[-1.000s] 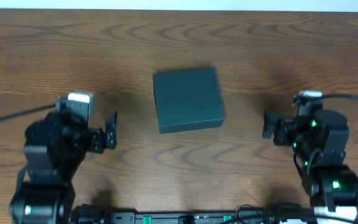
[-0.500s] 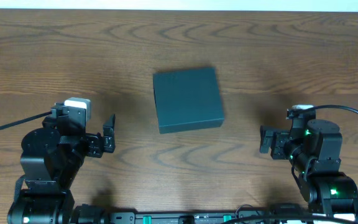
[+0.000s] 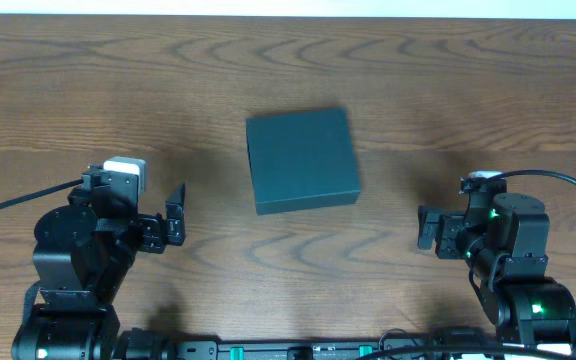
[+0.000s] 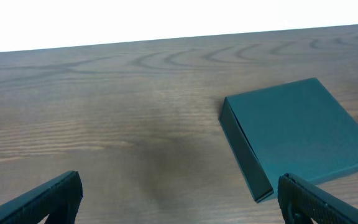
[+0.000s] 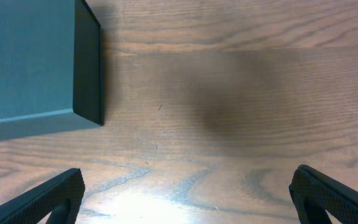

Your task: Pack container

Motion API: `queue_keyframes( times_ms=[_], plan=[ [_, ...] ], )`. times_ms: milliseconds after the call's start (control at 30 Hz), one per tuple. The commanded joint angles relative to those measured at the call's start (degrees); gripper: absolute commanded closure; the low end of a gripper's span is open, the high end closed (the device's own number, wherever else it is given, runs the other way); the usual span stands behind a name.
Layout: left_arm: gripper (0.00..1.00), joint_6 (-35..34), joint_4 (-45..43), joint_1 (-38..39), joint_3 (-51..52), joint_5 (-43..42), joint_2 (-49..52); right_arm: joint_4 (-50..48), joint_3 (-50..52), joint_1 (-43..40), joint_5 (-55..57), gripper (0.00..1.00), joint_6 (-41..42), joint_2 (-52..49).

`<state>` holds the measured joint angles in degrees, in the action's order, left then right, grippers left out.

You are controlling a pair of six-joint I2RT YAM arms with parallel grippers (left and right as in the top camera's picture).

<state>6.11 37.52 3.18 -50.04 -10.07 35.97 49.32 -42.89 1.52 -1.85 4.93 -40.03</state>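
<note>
Left tool [image 3: 175,212] and right tool [image 3: 426,227], spread and empty, have retreated toward the desk's [image 3: 68,80] near edge; the closed container [image 3: 301,160] looks packed.

Dark teal container [image 3: 301,160], brown wood-grain table [image 3: 448,90]

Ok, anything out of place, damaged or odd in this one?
Nothing stands out. The container sits flat on the table, lid shut, no visible dents, turned only slightly against the wood grain. The left gripper and right gripper have their fingers spread, apart from it.
</note>
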Motion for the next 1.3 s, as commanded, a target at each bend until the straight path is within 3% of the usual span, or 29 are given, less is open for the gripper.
queue_keyframes(
  times_ms=[0,300,467,667,867,1267],
  plan=[
    [0.01,0.72,0.13,0.13,0.55,0.68,0.26,1.29,0.50,0.26,2.25,0.01,-1.38,3.10],
    [0.01,0.72,0.13,0.13,0.55,0.68,0.26,-3.85,10.78,1.97,4.00,0.01,-4.79,26.18],
    [0.02,0.72,0.13,0.13,0.55,0.68,0.26,-23.82,23.76,3.28,4.00,0.01,-4.83,36.02],
    [0.01,0.72,0.13,0.13,0.55,0.68,0.26,-45.53,36.35,5.73,7.02,0.01,-8.28,39.76],
    [0.01,0.72,0.13,0.13,0.55,0.68,0.26,-44.70,40.50,7.54,12.11,0.01,-9.53,39.76],
    [0.02,0.72,0.13,0.13,0.55,0.68,0.26,-41.81,41.07,6.36,5.62,0.01,-12.11,39.76]
  ],
)
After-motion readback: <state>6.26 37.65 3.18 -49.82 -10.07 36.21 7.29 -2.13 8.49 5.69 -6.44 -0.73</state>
